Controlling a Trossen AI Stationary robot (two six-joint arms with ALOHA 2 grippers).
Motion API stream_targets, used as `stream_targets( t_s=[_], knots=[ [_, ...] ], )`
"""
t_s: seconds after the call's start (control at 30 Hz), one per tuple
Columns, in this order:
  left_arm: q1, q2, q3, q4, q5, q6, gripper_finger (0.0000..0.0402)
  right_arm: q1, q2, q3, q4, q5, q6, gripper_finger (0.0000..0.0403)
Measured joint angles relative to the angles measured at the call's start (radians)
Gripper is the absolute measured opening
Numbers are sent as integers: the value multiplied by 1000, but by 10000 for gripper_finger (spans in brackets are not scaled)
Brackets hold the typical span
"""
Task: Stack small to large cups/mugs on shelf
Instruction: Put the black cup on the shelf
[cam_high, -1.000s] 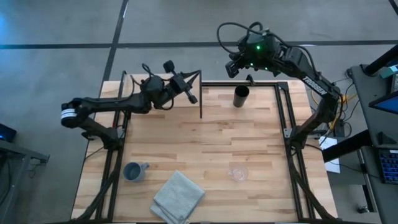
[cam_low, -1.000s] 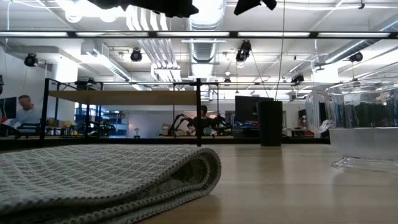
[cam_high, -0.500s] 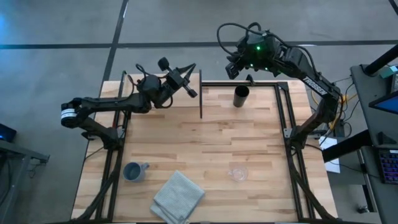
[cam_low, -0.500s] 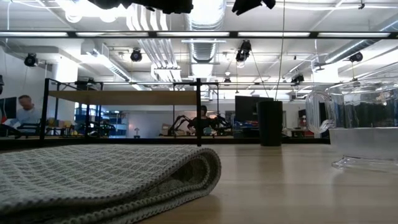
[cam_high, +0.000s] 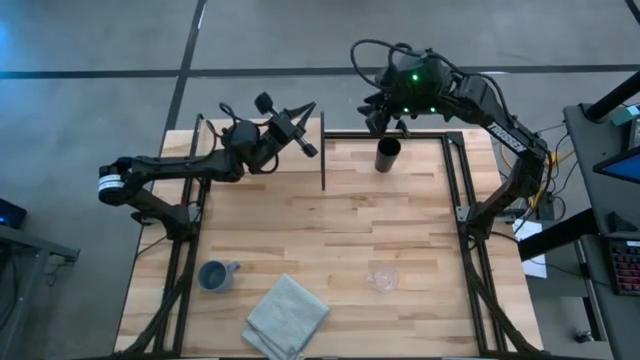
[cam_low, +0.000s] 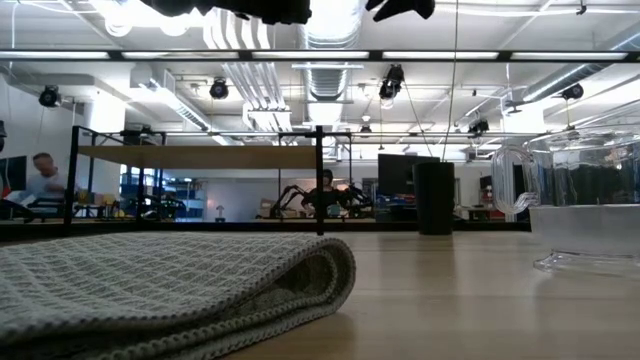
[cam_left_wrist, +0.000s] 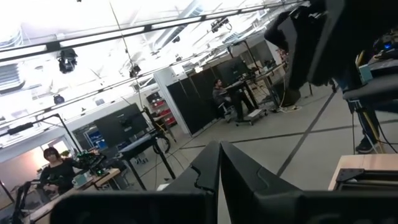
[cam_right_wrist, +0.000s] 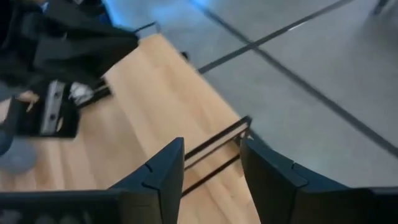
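Tall matte-black cylindrical cup (cam_high: 388, 155) upright beneath the released, empty right hand (cam_high: 377, 113).

In the low view the clear glass cup (cam_low: 585, 210) is cut off by the right edge, and the grey cloth (cam_low: 170, 285) runs off the left and bottom edges. Both arms show there only as dark shapes clipped by the top edge. The blue-grey mug (cam_high: 213, 274), lower left in the high view, is beyond the left edge of the low view.
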Motion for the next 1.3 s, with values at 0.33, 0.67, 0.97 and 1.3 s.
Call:
stream_targets(
  t_s=[0.33, 0.67, 0.97, 1.3],
  knots=[
    [0, 0, -2, -7, 1, 0, 0, -13, 4, -42, -319, 121, -31, 134],
    [0, 0, -2, -6, 27, -1, 0, -12, 5, -275, -333, 68, -16, 132],
    [-11, -6, 0, -6, -42, 107, 0, -12, 5, -476, -172, 95, -41, 122],
    [-52, -42, 4, 4, -41, 131, 0, -72, 5, -567, -116, 150, -54, 113]
  ],
)
